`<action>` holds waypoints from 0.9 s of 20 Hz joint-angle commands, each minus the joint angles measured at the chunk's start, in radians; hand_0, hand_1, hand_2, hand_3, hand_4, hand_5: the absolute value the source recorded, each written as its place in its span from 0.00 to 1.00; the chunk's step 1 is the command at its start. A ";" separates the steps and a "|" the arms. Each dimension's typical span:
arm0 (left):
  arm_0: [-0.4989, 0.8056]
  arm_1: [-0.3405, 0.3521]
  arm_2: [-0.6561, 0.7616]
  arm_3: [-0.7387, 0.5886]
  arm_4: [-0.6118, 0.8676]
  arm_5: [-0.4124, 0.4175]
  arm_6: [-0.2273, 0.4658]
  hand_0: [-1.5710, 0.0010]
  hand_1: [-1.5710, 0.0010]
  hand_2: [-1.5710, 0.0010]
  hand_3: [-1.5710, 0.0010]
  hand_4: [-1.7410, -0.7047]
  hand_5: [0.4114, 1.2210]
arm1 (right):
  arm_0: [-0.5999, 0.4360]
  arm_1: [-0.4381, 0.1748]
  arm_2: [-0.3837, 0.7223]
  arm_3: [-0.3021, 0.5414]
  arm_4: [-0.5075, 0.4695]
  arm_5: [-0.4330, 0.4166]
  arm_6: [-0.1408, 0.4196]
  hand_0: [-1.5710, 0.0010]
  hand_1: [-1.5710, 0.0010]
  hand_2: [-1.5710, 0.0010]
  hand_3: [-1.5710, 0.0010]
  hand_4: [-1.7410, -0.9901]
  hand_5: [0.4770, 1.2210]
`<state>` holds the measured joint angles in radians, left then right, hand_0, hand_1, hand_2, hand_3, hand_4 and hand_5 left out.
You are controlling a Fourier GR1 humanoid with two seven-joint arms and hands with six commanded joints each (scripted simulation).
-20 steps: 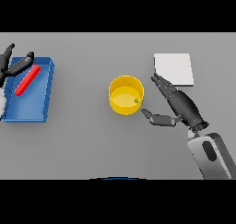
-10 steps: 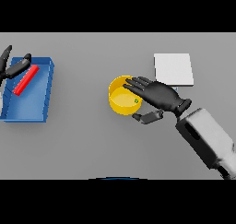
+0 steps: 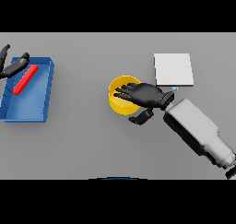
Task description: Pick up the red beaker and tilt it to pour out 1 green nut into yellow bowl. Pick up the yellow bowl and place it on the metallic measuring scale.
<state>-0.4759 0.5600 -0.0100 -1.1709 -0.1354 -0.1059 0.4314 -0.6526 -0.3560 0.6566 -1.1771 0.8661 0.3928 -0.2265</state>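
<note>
While our right hand spreads relaxed fingers over the yellow bowl, ungrasped, we still owe the scale placement; left hand fingers loosely open.

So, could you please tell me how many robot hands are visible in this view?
2. The right hand reaches over the yellow bowl at the table's middle; the left hand shows at the left edge, over the blue tray.

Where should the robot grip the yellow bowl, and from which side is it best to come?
Grip the yellow bowl at its rim on the right side. It stands upright and open, so the wall offers a pinch: fingers inside, thumb outside. The right hand already lies over that side, and the scale is to the bowl's right.
</note>
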 commanded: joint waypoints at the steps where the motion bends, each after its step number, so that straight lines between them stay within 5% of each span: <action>1: -0.010 -0.006 0.000 0.009 0.000 0.002 0.004 1.00 1.00 1.00 1.00 0.90 0.36 | -0.019 -0.004 0.004 0.013 0.002 0.016 -0.005 1.00 1.00 1.00 1.00 0.76 0.26; 7: -0.011 -0.002 -0.005 0.029 -0.010 -0.005 -0.014 1.00 1.00 1.00 1.00 0.92 0.37 | -0.057 0.030 0.035 0.102 0.020 0.037 -0.004 1.00 1.00 1.00 0.99 0.74 0.29; 11: -0.008 0.000 -0.007 0.010 -0.006 -0.008 -0.002 1.00 1.00 1.00 1.00 0.92 0.37 | -0.057 0.044 0.035 0.113 0.018 0.035 0.008 0.97 0.96 0.94 0.92 0.64 0.45; 13: -0.015 0.001 -0.006 0.023 -0.012 -0.003 -0.010 1.00 1.00 1.00 1.00 0.92 0.37 | -0.057 0.039 0.037 0.112 0.017 0.028 -0.026 0.71 0.74 0.78 0.79 0.50 0.65; 15: -0.018 0.007 -0.003 0.020 -0.009 -0.009 -0.008 1.00 1.00 1.00 1.00 0.92 0.37 | -0.064 0.045 0.030 0.123 0.009 0.028 -0.031 0.45 0.47 0.50 0.57 0.33 0.77; 18: -0.015 0.005 -0.002 0.024 -0.013 0.000 -0.005 1.00 1.00 1.00 1.00 0.92 0.37 | -0.073 0.038 0.035 0.121 0.005 0.048 -0.051 0.23 0.24 0.28 0.38 0.17 0.88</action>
<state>-0.4908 0.5654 -0.0125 -1.1472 -0.1490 -0.1062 0.4292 -0.7258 -0.3183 0.6917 -1.0566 0.8694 0.4406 -0.2810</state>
